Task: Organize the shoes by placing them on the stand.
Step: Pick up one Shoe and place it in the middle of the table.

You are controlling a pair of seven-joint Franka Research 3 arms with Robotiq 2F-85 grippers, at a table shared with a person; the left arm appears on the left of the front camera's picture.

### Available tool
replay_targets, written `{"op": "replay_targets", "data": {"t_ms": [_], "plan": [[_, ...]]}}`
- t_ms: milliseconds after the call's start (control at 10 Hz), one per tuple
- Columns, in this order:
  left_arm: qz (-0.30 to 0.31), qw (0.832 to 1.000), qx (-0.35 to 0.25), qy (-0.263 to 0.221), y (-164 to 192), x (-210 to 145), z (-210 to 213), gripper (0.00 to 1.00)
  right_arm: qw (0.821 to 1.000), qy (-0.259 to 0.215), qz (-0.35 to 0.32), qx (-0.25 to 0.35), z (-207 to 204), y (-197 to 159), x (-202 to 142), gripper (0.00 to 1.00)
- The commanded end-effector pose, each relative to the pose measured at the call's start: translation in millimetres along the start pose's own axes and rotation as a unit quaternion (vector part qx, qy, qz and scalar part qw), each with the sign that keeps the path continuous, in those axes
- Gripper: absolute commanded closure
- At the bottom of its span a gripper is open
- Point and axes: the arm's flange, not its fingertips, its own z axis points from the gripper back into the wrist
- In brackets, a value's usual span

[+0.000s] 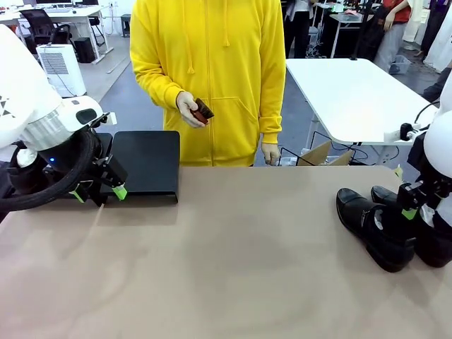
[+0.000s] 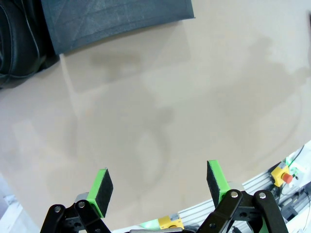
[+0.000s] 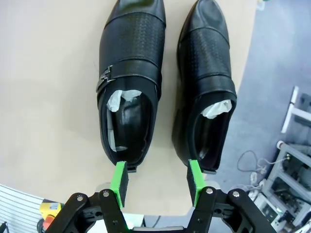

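Right claw (image 3: 156, 174): black two-finger gripper with green pads, hanging just above the shoe heels. Its jaws were parted and clamped nothing. One pad sat by the buckled shoe's heel and the other by its neighbour's inner heel edge, probably lined up to pinch a heel rim.
Shoes: two glossy black leather dress shoes stuffed with white paper, the buckled shoe (image 3: 129, 73) and the second shoe (image 3: 206, 73). They lay side by side at near right on the beige table (image 1: 233, 268), well apart from the stand.
Stand: the low matte-black sloped stand (image 1: 145, 166) sat far left with its visible panel bare, seemingly within the left arm's reach.
Left claw (image 2: 158, 187): released, pads wide, hovering over bare table near the stand, likely ready to receive.
Person: a hand (image 1: 188, 107) in a yellow sleeve held a small brown brush (image 1: 203, 111) beyond the far edge, clear of both arms.
Progress: judged early, as neither visible shoe was on the stand.
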Motion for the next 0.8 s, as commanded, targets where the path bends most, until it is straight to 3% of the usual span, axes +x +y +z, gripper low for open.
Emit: {"op": "replay_targets", "data": {"t_ms": [0,100,200,400,700], "plan": [[0.000,1.000,-0.006,-0.001,0,0,2,0.00,1.000,-0.007,0.012,0.012,5,-4,1,0.35],[0.000,1.000,-0.006,-0.001,0,0,2,0.00,1.000,0.000,0.000,0.000,0,0,0,0.35],[0.000,1.000,-0.006,-0.001,0,0,2,0.00,0.999,-0.011,0.035,0.031,-11,0,9,0.35],[0.000,1.000,-0.006,-0.001,0,0,2,0.00,0.998,-0.019,0.041,0.045,-33,-8,15,0.35],[0.000,1.000,-0.006,-0.001,0,0,2,0.00,0.999,-0.012,0.003,0.043,-58,-16,23,0.35]]}}
